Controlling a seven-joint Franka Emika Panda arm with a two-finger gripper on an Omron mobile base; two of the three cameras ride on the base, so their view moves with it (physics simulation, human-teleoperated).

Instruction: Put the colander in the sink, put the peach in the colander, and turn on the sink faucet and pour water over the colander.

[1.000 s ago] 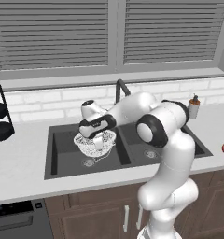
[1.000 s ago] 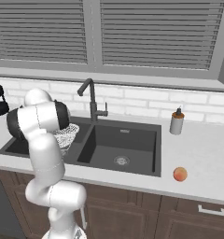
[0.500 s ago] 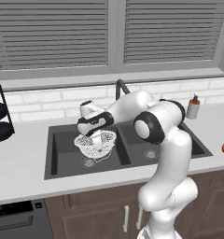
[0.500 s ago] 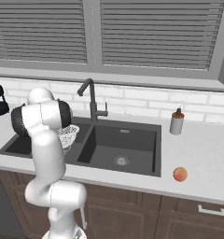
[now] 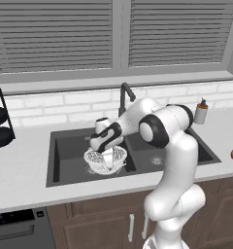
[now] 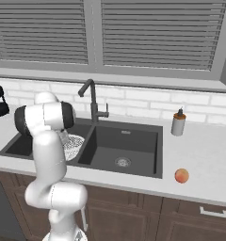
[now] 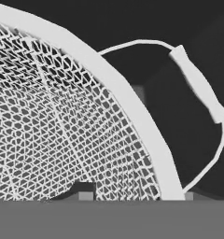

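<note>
We have the round, shallow white mesh colander (image 5: 105,159) down in the left basin of the dark grey rectangular double-basin sink (image 5: 65,153), close to the divider, and our two-finger gripper (image 5: 108,156) is down at it, straddling its rim. In the hand view the thick white rim of the colander runs diagonally between the two dark fingertips (image 7: 85,191), one tip inside the mesh and the other just outside by the thin wire loop handle (image 7: 198,88). The jaws look parted about the rim, not pinched hard on it, but we cannot tell for certain whether they are gripping or have let go. We judge the first step, the colander in the sink, to be about done. The relation that matters for what comes next is the small red-orange round peach (image 6: 181,176): it sits on the pale counter (image 6: 213,155) on the far side of the right basin, well apart from the gripper, so we would have to lift clear of the colander and swing across both basins to the right to reach it. The small soap bottle with an orange-brown top (image 6: 179,123) stands behind the peach, nearer the wall, and the tall dark grey metal faucet (image 6: 92,101) rises behind the divider between the basins, dry, with no stream running.
</note>
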